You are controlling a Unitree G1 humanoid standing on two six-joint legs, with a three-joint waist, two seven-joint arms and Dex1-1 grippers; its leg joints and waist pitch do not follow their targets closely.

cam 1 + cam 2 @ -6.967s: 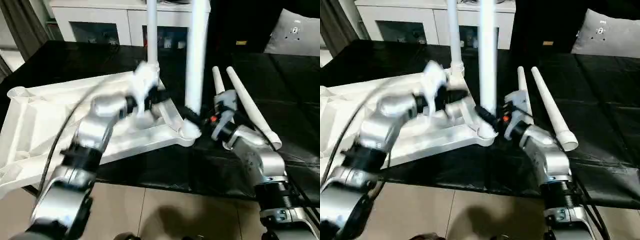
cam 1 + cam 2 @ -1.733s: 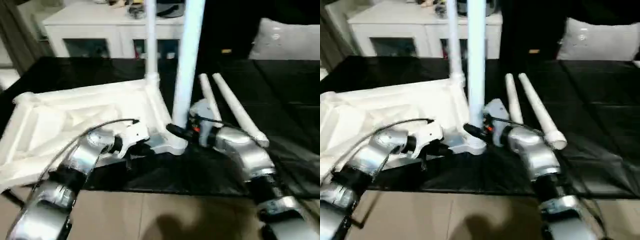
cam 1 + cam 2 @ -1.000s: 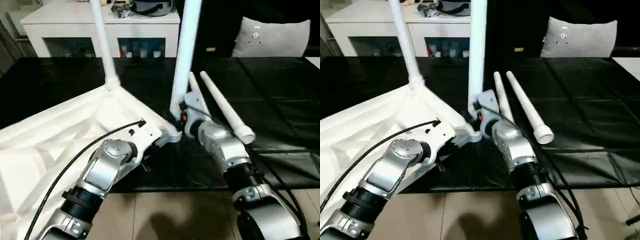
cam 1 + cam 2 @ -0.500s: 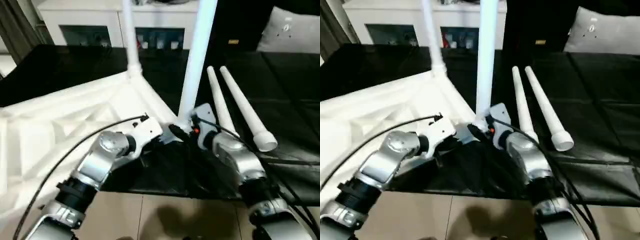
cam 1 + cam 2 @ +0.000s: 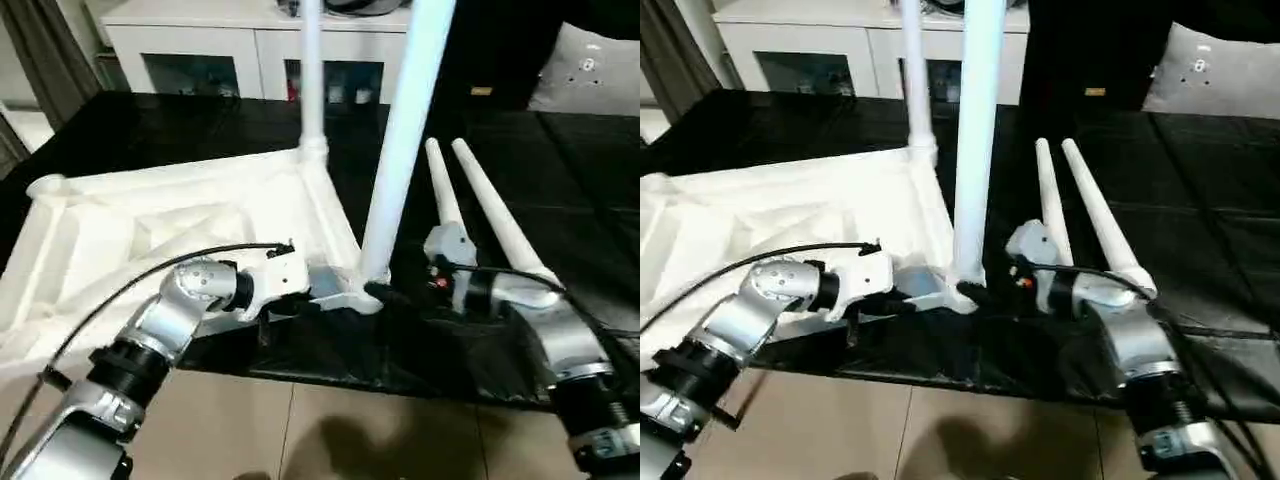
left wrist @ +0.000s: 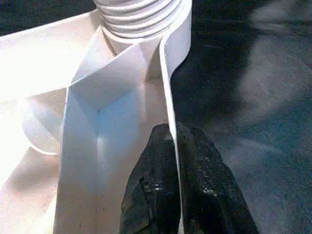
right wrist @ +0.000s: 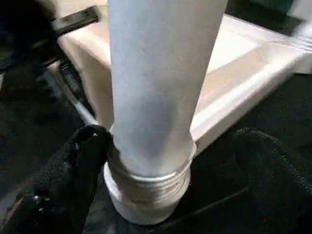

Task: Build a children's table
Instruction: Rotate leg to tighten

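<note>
**Letting go of the seated leg**

You are pinching the tabletop (image 5: 180, 225) rim with the left gripper (image 6: 171, 141) at the worktable (image 5: 560, 200) front edge. The right gripper (image 7: 170, 146) is standing wide around the near-corner leg (image 5: 400, 150); back straight off. Two legs (image 5: 480, 205) are lying alongside.

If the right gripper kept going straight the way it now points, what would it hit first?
Most likely the base of the upright white tapered tube leg screwed into the near corner socket of the white plastic table top; the right gripper has its jaws open around it.
</note>
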